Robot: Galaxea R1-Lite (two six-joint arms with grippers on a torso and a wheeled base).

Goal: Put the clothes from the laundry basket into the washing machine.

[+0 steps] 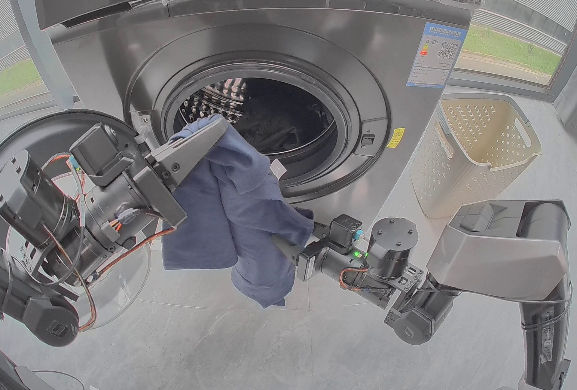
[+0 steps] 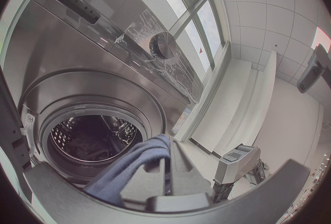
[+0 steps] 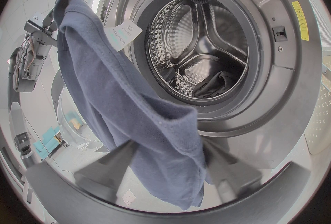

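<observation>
A blue garment [image 1: 240,199] hangs in front of the open drum [image 1: 264,115] of the grey washing machine [image 1: 384,48]. My left gripper [image 1: 217,125] is shut on its top edge, right at the drum's lower left rim; the left wrist view shows the cloth [image 2: 131,162] pinched between the fingers [image 2: 182,169]. My right gripper [image 1: 283,244] is lower, at the garment's hanging part. It is open, and the cloth [image 3: 113,97] drapes down between its spread fingers [image 3: 107,169]. A dark garment [image 3: 213,85] lies inside the drum.
The round glass door [image 1: 114,289] stands swung open at the left, behind my left arm. A beige laundry basket [image 1: 481,151] sits on the floor right of the machine, with nothing visible inside. Grey tiled floor lies in front.
</observation>
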